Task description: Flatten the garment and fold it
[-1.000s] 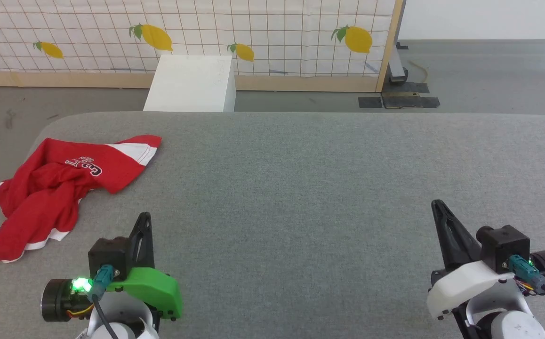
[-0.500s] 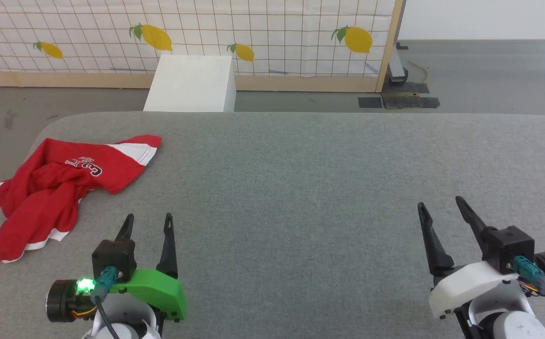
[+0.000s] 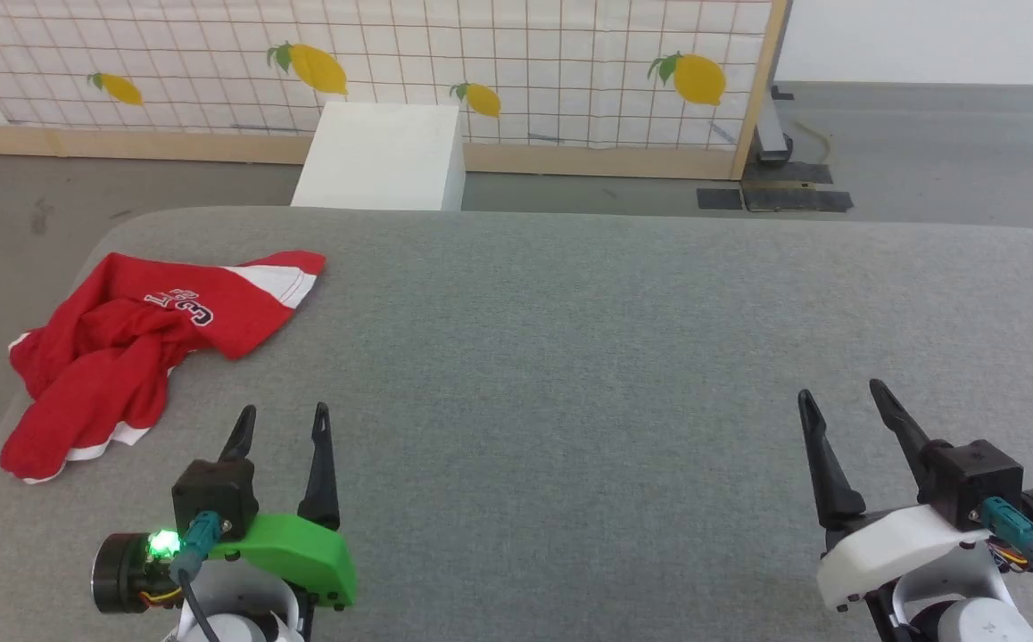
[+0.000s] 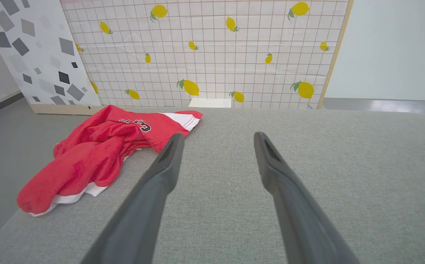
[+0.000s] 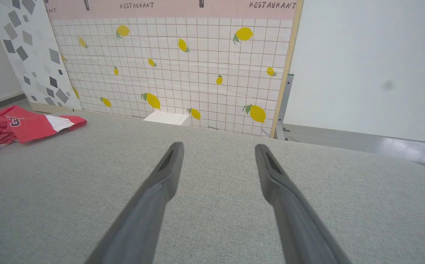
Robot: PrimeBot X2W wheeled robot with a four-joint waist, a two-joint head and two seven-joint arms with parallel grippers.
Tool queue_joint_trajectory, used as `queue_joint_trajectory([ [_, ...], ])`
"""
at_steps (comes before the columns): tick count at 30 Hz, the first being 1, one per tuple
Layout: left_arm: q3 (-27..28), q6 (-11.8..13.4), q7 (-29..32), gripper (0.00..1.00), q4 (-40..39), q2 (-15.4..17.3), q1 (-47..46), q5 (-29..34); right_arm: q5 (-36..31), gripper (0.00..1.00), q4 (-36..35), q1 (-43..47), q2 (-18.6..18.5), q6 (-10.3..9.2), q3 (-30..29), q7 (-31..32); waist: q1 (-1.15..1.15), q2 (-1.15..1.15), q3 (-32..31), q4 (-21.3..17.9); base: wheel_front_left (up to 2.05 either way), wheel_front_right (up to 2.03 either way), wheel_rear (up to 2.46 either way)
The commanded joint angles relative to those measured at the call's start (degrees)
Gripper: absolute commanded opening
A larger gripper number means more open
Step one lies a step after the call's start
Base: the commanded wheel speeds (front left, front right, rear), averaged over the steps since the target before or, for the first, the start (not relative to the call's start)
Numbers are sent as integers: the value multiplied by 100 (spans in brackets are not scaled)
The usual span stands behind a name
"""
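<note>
While the garment (image 3: 137, 334) lies crumpled near the far-left corner of the grey table (image 3: 570, 339), both grippers hang with jaws released and empty.

Garment: red, bunched in a heap with overlapping folds. One leg with a white trim band spreads flat toward the table's middle, partial white lettering face up. A second white-trimmed hem lies at the heap's near end, close to the table's left edge. Left gripper (image 3: 285, 410): green shell, near-left, fingers parted over bare cloth, beside the heap's near end but apart from it. Right gripper (image 3: 839, 390): white shell, near-right, fingers likewise parted, well apart from the garment. Past the far edge, a white box (image 3: 383, 156) stands on the floor before a lemon-print panel (image 3: 525, 53).
</note>
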Motion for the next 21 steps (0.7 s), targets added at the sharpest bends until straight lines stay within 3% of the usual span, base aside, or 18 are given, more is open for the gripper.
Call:
queue_joint_trajectory([
  [1, -4, 49, -57, 100, 27, -6, 57, -72, 61, 100, 28, 68, 2, -2, -11, -66, 0, 0, 0, 52, 0, 0, 0],
  [21, -49, 151, -291, 100, 182, -9, 102, -298, 144, 100, 184, 117, 4, -3, -55, -299, 0, 0, 39, 685, 0, 0, 0],
])
